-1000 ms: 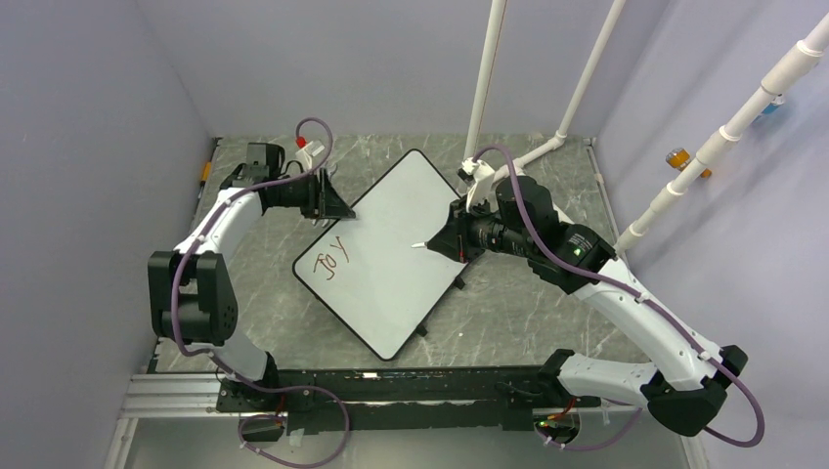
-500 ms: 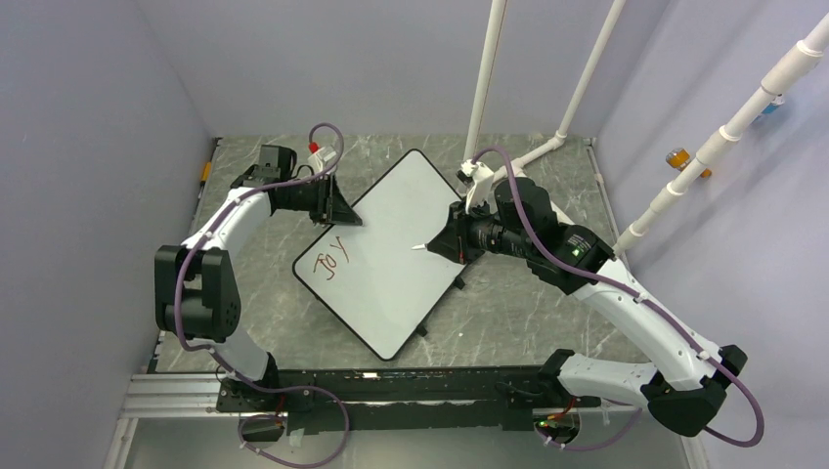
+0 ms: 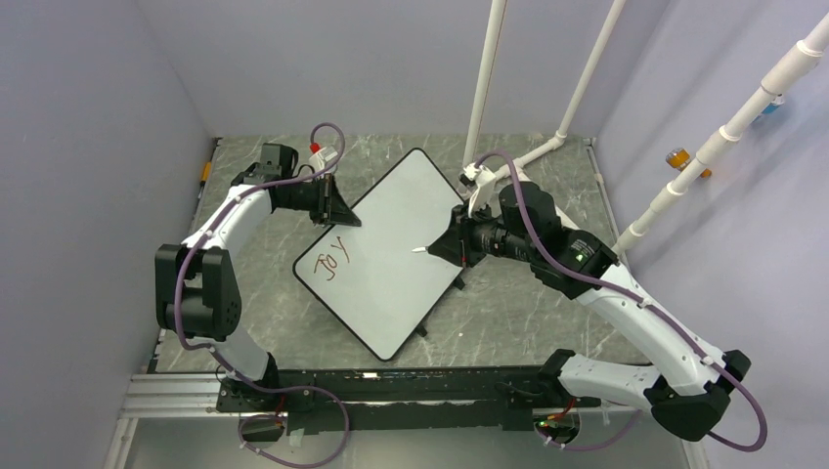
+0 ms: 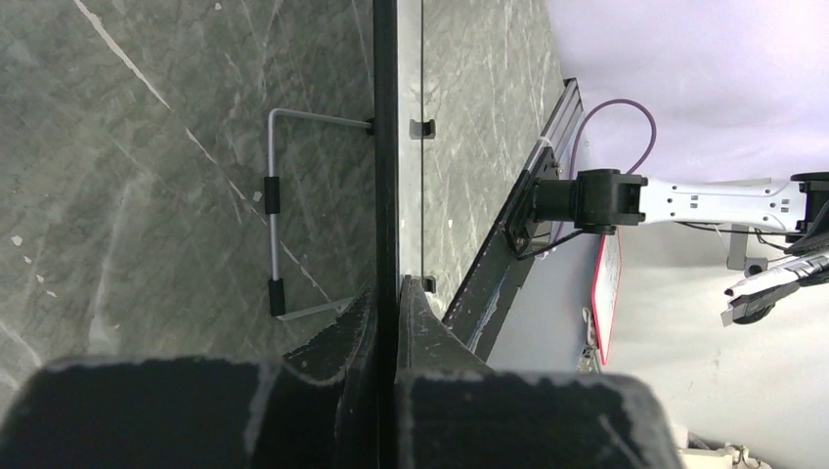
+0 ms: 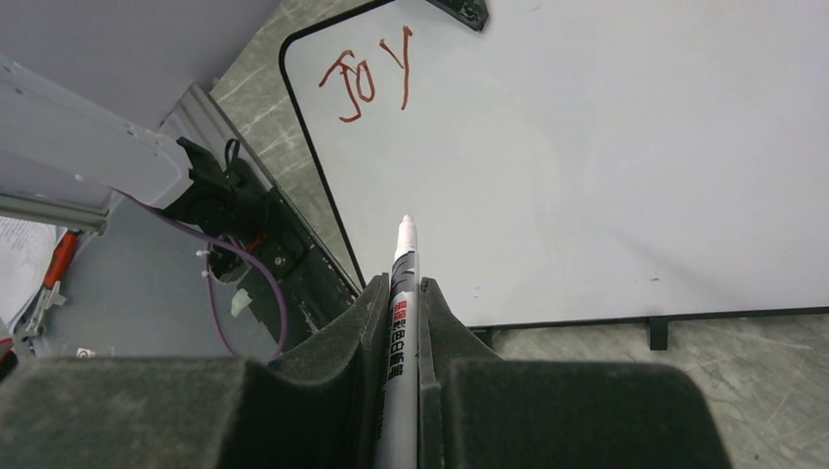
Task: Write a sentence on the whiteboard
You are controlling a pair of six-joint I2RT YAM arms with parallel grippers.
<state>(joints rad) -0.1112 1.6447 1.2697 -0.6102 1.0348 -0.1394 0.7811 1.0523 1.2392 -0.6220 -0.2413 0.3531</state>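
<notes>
Closure is the change: the left fingers (image 4: 426,337) have just pinched shut on the thin dark rim of the flat white rounded-corner whiteboard (image 3: 391,264), which stands propped up and skewed on the grey marbled worktop (image 3: 254,283). The right fingers (image 5: 450,332) stay clamped on a slim white marker (image 5: 404,264) aimed at bare board beside the reddish-brown handwritten word (image 5: 367,73) "Joy", so with the board steadied, writing can likely go on.

The whiteboard (image 3: 391,264) looks smooth and faintly glossy. Under it the table (image 3: 489,322) has a matt, grey, marble-veined finish, and the marker (image 5: 402,293) is shiny white plastic.
</notes>
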